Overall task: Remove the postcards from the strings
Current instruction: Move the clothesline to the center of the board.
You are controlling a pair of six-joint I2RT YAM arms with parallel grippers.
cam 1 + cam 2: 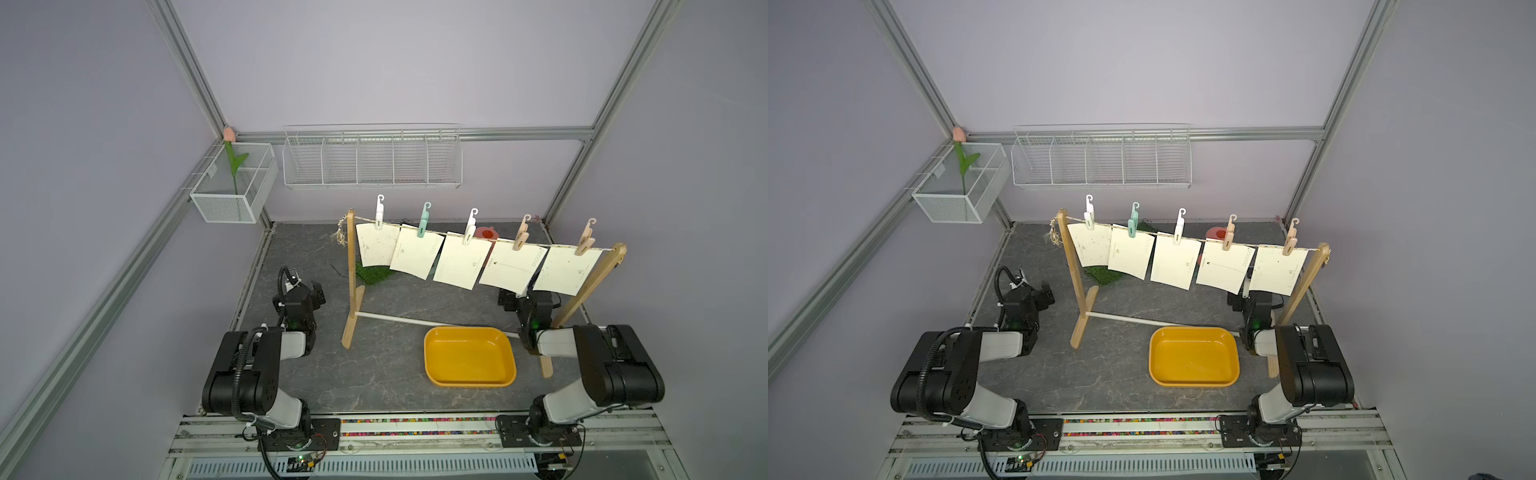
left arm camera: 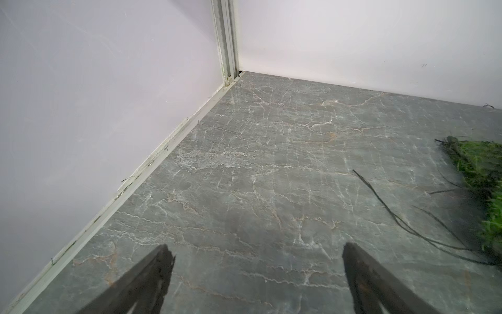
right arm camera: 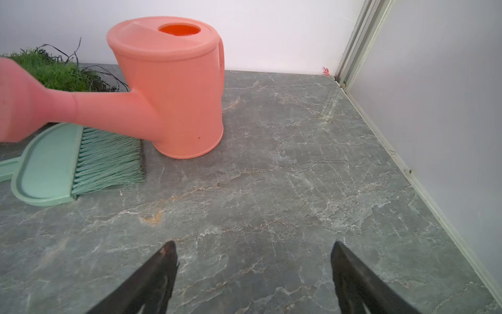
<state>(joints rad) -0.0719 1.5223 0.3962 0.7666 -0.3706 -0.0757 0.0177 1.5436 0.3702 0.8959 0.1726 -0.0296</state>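
We see the left pincer (image 2: 255, 247) with its two fingers wide apart. Nothing is between them, only the grey desk (image 2: 271, 163). The right pincer (image 3: 254, 243) is spread apart too and holds nothing. In the wrist views only the dark finger tips show, and the rest is cut off at the edge.

All five postcards (image 1: 465, 264) hang on the string (image 1: 498, 240). Each one is pinched by a clothespin (image 1: 424, 220). They hang higher than both pincers. The row starts to the right of the left pincer, past a wooden post (image 1: 351, 257), and well apart from it. The right pincer sits low under the row. In both top views the fourth postcard (image 1: 513, 268) and the one next to it partly cover it, so we cannot fully see its fingers from there. The print on the cards is too small for us to read.

Ahead of the right pincer stands a pink watering can (image 3: 173, 89). Its spout end is blurry and cut off. A green hand brush (image 3: 81, 163) lies just beside the can, and its handle is cut off too.

A patch of fake grass (image 2: 483, 168) lies to the right of the left pincer, and only part of it shows. Loose dark threads trail from it over the desk.

A yellow tray (image 1: 469, 357) lies behind the right pincer, a little to its left.
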